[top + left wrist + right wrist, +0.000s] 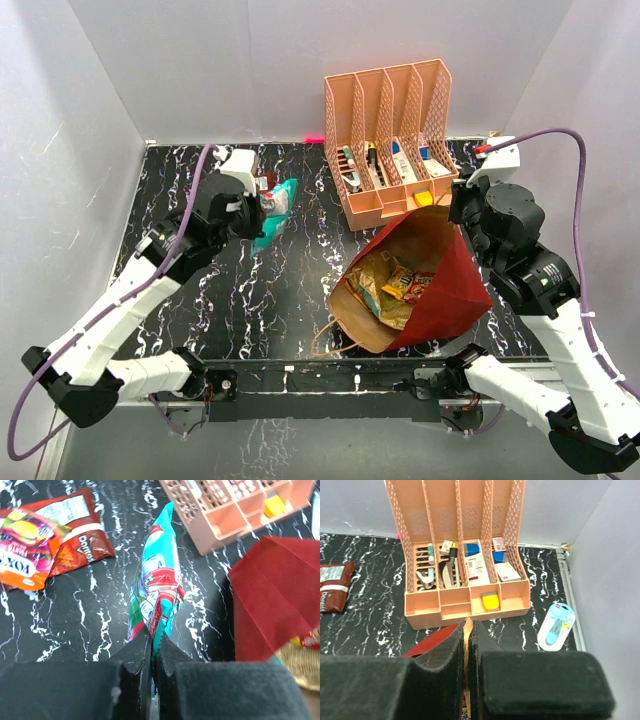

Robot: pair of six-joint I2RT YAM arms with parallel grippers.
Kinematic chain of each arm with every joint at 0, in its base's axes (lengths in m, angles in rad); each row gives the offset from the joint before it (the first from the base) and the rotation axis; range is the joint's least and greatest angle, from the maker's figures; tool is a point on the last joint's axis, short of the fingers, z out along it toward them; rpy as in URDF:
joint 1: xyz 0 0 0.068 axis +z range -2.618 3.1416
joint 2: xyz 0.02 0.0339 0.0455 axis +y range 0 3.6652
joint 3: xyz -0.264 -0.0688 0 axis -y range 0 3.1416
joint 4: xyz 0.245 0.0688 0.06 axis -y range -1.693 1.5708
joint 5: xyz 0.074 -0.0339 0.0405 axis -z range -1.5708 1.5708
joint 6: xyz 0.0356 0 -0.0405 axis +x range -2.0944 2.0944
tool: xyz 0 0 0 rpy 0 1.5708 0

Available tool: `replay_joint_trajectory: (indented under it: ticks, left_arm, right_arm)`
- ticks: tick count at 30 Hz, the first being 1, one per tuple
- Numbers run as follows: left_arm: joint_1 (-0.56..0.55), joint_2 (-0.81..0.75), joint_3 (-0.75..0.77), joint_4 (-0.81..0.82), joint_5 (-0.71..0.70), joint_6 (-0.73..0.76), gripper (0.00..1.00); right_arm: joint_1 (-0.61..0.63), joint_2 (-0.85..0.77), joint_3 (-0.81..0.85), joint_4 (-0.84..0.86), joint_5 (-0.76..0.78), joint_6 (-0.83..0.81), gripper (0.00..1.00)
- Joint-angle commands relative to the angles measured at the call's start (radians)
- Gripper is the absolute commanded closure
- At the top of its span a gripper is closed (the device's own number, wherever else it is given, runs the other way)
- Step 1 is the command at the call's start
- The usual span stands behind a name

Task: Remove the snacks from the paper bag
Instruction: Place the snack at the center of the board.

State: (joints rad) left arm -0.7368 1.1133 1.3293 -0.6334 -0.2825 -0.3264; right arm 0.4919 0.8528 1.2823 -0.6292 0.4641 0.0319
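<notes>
The dark red paper bag [450, 290] lies tilted with its kraft mouth open toward the front left. Several snacks [395, 285] in gold, orange and red sit inside. My right gripper [457, 208] is shut on the bag's upper rim; in the right wrist view [468, 623] the brown paper edge sits between the fingers. My left gripper [258, 205] is shut on a teal-green packet [277, 212], seen pinched at its near end in the left wrist view [159, 587]. A brown packet [75, 532] and an orange packet [25, 555] lie on the table to its left.
The peach mesh organizer [390, 140] with pens and small items stands at the back, just behind the bag. A light-blue tag-like object [556, 626] lies at the right by the table edge. White walls close in the black marbled table [300, 280].
</notes>
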Motion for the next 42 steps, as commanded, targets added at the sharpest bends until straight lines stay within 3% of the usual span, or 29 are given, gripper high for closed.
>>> replay_joint_trajectory:
  ticks: [1,6,9,12,22,25,32,42]
  left_arm:
    - [0.130,0.030,0.030,0.042,-0.009,-0.124,1.00]
    - [0.382,0.114,-0.029,0.210,0.220,-0.273,1.00]
    - [0.546,0.169,-0.127,0.437,0.431,-0.443,1.00]
    - [0.613,0.245,-0.183,0.660,0.532,-0.609,1.00]
    - [0.625,0.506,-0.404,1.284,0.357,-0.985,1.00]
    - [0.625,0.531,-0.476,1.300,0.277,-1.019,1.00]
    - [0.633,0.588,-0.689,1.537,0.131,-1.089,1.00]
    - [0.651,0.814,-0.693,1.704,0.101,-1.258,1.00]
  right_arm:
    - [0.002,-0.054,0.059,0.141,0.060,-0.071,0.93]
    - [0.002,-0.108,-0.003,0.138,-0.040,-0.022,0.93]
    - [0.002,-0.123,-0.014,0.128,-0.083,0.007,0.93]
    - [0.002,-0.126,-0.017,0.125,-0.118,0.021,0.93]
    - [0.002,-0.118,0.002,0.098,-0.163,0.053,0.93]
    - [0.002,-0.120,0.004,0.090,-0.179,0.064,0.93]
    - [0.002,-0.122,0.009,0.077,-0.183,0.072,0.93]
    - [0.002,-0.118,0.037,0.056,-0.188,0.076,0.93]
